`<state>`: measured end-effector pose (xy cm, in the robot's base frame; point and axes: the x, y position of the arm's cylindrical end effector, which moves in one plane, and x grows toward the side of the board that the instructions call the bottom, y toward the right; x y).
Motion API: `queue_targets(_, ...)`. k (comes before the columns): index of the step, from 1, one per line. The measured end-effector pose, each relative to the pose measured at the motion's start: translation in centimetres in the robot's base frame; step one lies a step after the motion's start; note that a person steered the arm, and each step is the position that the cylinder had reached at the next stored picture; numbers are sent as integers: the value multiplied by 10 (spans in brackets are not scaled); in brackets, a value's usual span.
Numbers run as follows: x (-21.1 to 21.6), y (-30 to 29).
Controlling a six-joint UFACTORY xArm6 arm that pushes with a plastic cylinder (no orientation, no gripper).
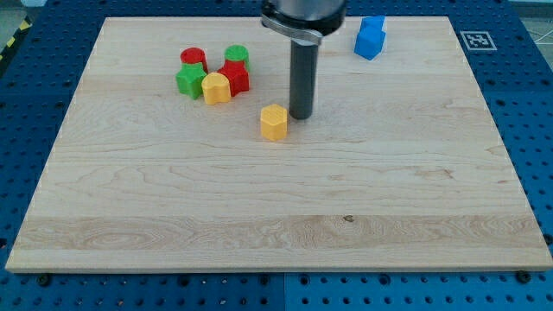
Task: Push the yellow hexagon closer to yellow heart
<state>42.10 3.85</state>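
Wooden board [415, 199]: yellow hexagon [274, 123], yellow heart [216, 88], blue block [370, 38].

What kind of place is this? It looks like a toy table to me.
Most likely a robotics lab test bench. A wooden board lies on a blue perforated metal table, a printed marker tag sits at the board's corner, and my tip rests just right of the yellow hexagon.

Tip [301, 117] planted just right of yellow hexagon [274, 123]; yellow heart [216, 88] up-left on wooden table [276, 216], touching green star [190, 81] and red star [235, 77].
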Motion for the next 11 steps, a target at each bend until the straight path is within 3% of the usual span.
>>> queue_targets(1,44,0)
queue_targets(2,53,-10)
queue_targets(4,29,-10)
queue_targets(11,9,-77)
